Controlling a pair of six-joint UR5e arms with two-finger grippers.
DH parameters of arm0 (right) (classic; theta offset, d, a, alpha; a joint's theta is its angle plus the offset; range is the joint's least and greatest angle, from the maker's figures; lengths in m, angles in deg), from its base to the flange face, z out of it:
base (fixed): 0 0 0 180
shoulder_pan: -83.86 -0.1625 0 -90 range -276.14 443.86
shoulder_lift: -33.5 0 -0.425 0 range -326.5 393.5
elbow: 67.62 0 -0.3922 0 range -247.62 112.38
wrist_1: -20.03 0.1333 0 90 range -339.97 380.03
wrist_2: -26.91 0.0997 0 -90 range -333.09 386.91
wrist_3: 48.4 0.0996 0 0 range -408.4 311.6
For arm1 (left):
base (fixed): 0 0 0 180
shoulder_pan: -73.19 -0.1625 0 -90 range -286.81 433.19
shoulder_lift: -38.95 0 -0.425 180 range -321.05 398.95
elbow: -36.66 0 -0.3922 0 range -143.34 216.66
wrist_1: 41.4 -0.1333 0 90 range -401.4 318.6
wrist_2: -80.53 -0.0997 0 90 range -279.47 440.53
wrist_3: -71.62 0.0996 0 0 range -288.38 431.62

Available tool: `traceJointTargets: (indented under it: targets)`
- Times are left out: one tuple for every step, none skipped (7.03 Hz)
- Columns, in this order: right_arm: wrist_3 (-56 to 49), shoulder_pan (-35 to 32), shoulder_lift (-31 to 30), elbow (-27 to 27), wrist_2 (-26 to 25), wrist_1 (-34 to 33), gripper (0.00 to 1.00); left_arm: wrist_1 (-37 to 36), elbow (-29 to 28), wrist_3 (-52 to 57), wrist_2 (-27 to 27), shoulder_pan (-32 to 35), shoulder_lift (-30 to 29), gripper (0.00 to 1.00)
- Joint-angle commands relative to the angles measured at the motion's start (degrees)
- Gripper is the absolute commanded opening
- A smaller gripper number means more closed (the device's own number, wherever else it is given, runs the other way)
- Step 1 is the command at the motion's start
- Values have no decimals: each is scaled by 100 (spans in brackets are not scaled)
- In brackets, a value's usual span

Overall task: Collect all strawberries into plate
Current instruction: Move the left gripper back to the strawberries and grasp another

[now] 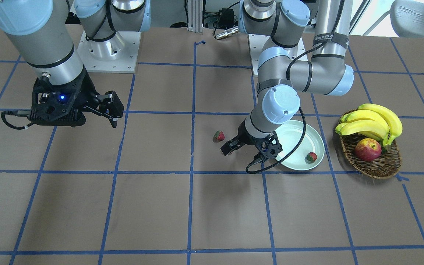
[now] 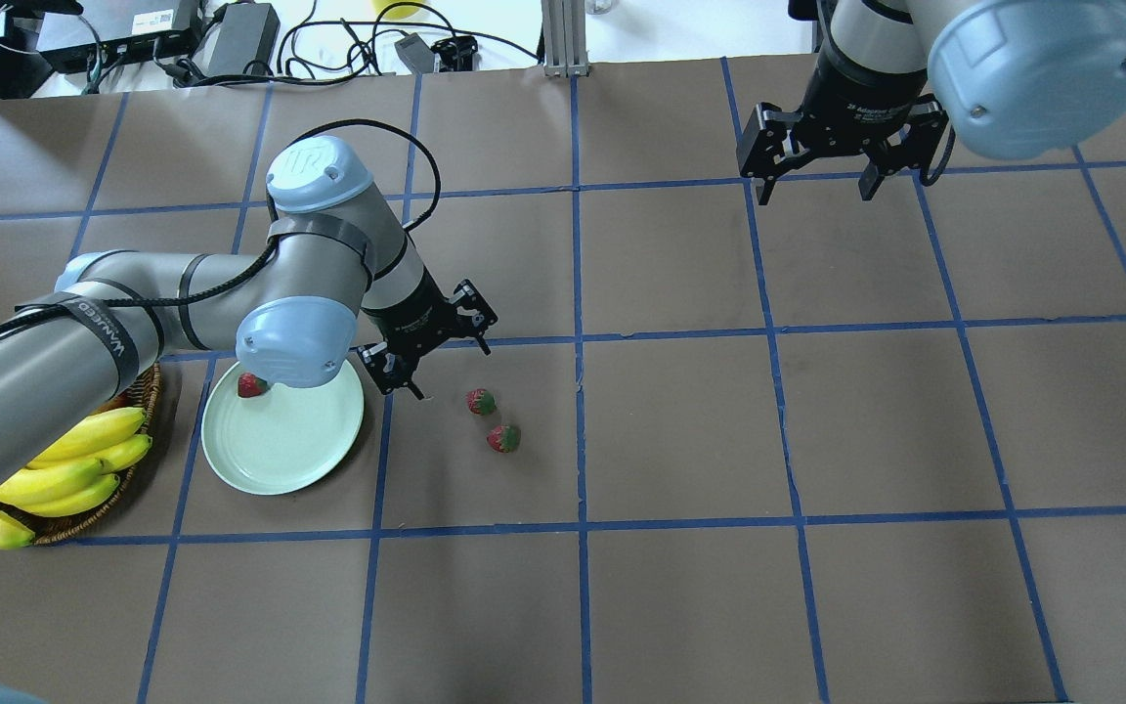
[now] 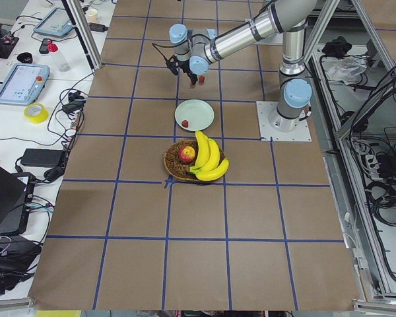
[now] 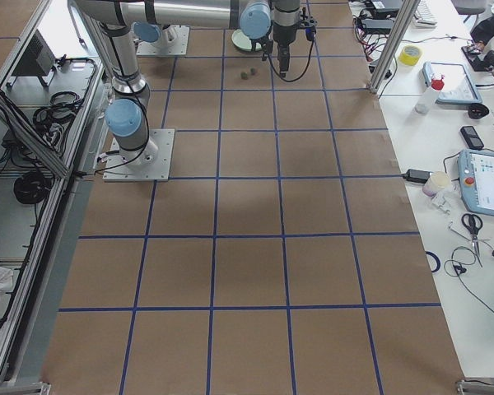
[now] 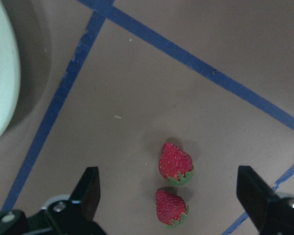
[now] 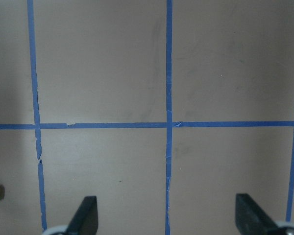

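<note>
Three strawberries (image 2: 481, 401), one plated, two loose; left gripper (image 2: 453, 373) and right gripper (image 2: 816, 196) both spread, both empty.

One strawberry lying inside pale green plate (image 2: 280, 460), near the rim on the robot's far side, partly tucked under the left arm's wrist joint. Other two lying close together on brown table (image 2: 680, 430), just beside plate, toward the table's middle. Left gripper low over table between plate rim and loose pair, fingers wide apart, touching neither berry; in wrist view, both berries framed between the finger pads. Right gripper well apart over bare table, fingers likewise wide, holding nothing. Wicker basket (image 1: 377, 167) with bananas (image 1: 374, 121) and apple (image 1: 367, 149) just beyond plate.
</note>
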Motion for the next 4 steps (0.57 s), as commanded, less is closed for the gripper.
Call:
traceJointTargets:
  targets:
    - [10,-5,-5,78,13,-44,100,-31,13,-271,146,46,-272,100]
    - [1,12,4,95,-92,-45,100,-31,48,-367,155,82,-317,100]
    - [10,21,-5,87,-93,-45,100,-39,92,-368,112,221,-370,98]
    - [1,30,-31,-1,-127,-36,100,-39,92,-368,129,223,-379,79]
